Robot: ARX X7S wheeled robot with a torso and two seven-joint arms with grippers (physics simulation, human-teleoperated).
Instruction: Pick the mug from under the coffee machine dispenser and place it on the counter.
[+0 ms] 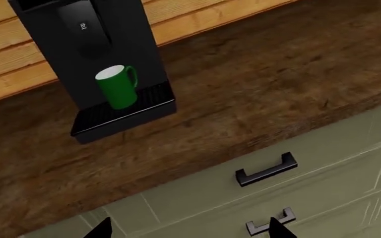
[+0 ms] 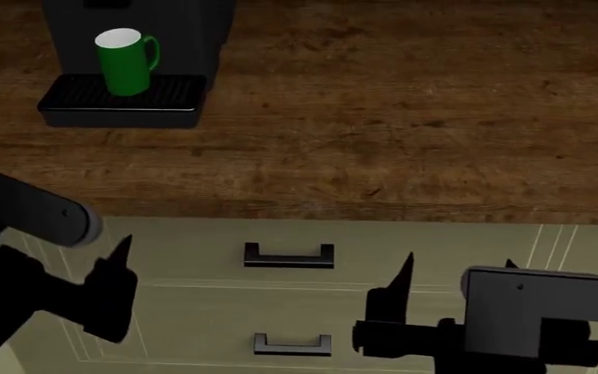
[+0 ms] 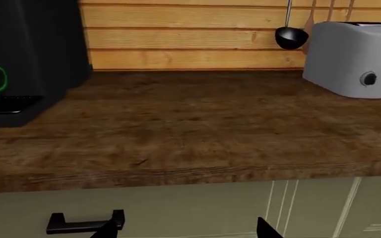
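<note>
I am eyeing the mug (image 2: 125, 61) standing upright on the coffee machine's drip tray (image 2: 121, 100), judging it light, rigid and slick, best pinched across its body clear of the handle, while both the left tool (image 1: 187, 229) and right tool (image 3: 187, 230) are hanging apart, empty, below the tabletop (image 2: 403, 117).
</note>
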